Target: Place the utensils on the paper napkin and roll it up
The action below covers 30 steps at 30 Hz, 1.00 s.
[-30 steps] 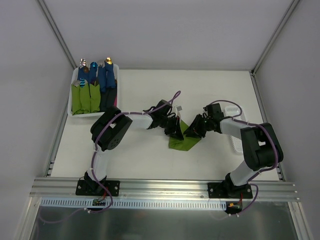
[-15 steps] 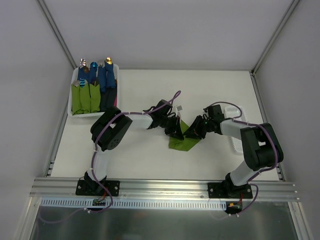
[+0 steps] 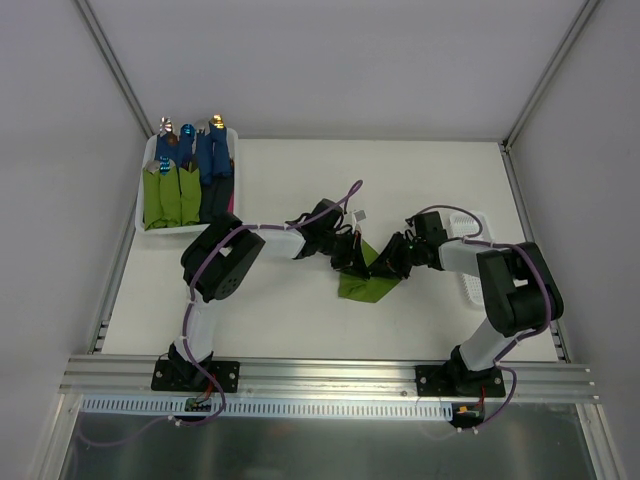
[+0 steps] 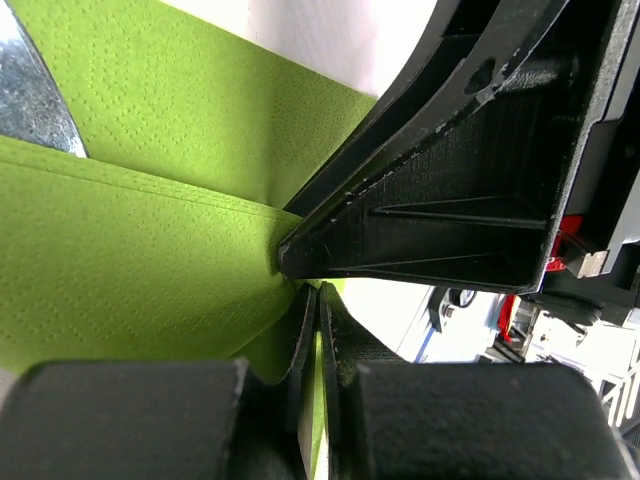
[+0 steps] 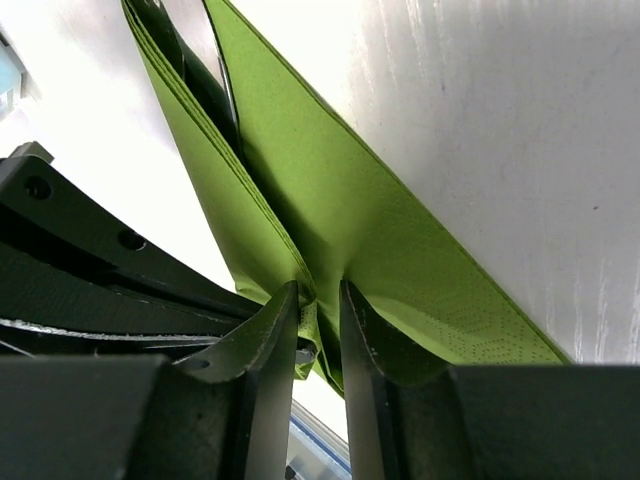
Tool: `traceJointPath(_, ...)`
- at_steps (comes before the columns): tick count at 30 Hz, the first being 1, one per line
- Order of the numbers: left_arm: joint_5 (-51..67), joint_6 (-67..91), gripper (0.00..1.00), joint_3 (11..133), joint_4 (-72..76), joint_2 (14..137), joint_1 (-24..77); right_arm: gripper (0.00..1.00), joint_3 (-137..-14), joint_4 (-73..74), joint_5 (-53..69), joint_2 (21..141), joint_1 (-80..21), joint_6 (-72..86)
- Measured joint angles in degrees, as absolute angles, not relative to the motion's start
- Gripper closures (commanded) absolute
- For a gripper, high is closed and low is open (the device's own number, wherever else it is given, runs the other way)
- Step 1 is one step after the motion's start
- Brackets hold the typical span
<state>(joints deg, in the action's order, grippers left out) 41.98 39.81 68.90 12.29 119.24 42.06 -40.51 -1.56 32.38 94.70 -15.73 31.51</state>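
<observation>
Left wrist view: left jaws pinched shut on paper napkin fold; right jaws still closing on it. Best roll evenly, both sides together, utensil tucked inside.

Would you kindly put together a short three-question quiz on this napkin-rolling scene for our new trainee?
1. True or false: the left pincer and the right pincer are both shut on the paper napkin.
2. Multiple choice: the white tray of rolled bundles sits at the table's A) far left corner, B) far right corner, C) near edge.
3. Fill in: in the left wrist view, the silver utensil head is partly covered by the ____.
Key: 1 false; 2 A; 3 napkin.
</observation>
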Motion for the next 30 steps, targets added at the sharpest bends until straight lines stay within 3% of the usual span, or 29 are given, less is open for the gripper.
traceJointPath(4, 42.0, 39.9, 1.0, 68.7, 13.0, 119.2, 42.1, 0.86, -40.5, -2.2, 32.6, 95.0, -15.7, 31.6)
traceJointPath(7, 42.0, 39.9, 1.0, 68.6, 13.1, 119.2, 42.1, 1.0, -40.5, -3.0, 33.3, 95.3, -15.7, 32.1)
traceJointPath(9, 42.0, 39.9, 0.98, 68.5, 13.1, 119.2, 42.1, 1.0, -40.4, -3.2, 33.5, 95.3, -15.7, 32.1)
traceJointPath(15, 42.3, 39.8, 0.78, 66.9, 13.0, 117.3, 41.5, 1.0, -40.2, -3.3, 33.4, 95.3, -15.7, 32.1)
traceJointPath(19, 43.6, 38.8, 0.75, 65.6, 10.8, 110.9, 39.3, 1.0, -39.9, -3.4, 33.3, 95.3, -15.7, 32.1)
traceJointPath(25, 43.7, 33.8, 0.81, 65.8, 9.5, 101.2, 34.3, 1.0, -39.8, -2.8, 32.8, 95.3, -15.7, 30.9)
traceJointPath(30, 44.1, 31.7, 0.92, 66.4, 7.6, 103.0, 34.5, 1.0, -39.8, -2.1, 32.2, 95.3, -15.7, 29.7)
